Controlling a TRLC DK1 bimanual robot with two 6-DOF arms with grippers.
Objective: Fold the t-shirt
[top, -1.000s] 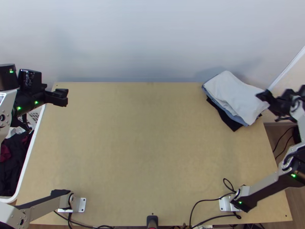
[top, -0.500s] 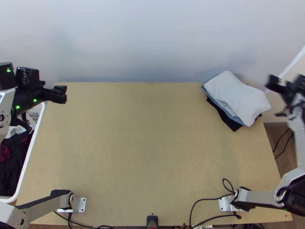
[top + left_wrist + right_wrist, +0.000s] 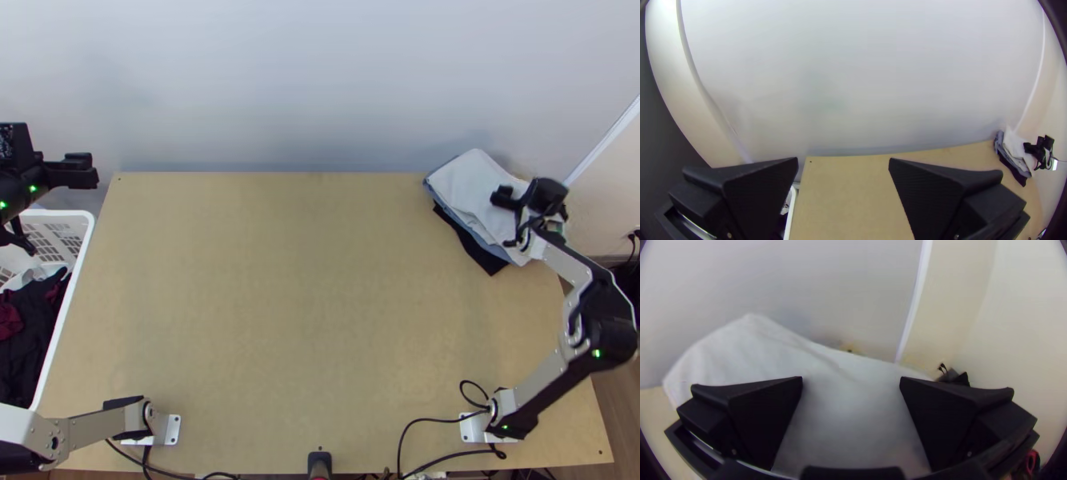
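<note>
At the far right corner of the desk, the folded white cloth, likely the t-shirt, tops darker cloths beneath the widely parted right gripper, whose low sideways sweep could rumple it or skew the uneven pile, while the left gripper gapes wide.

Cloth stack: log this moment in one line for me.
Stack: table's far right corner, white cloth topmost | right gripper: over white cloth, jaws open | left gripper: near basket, jaws open
</note>
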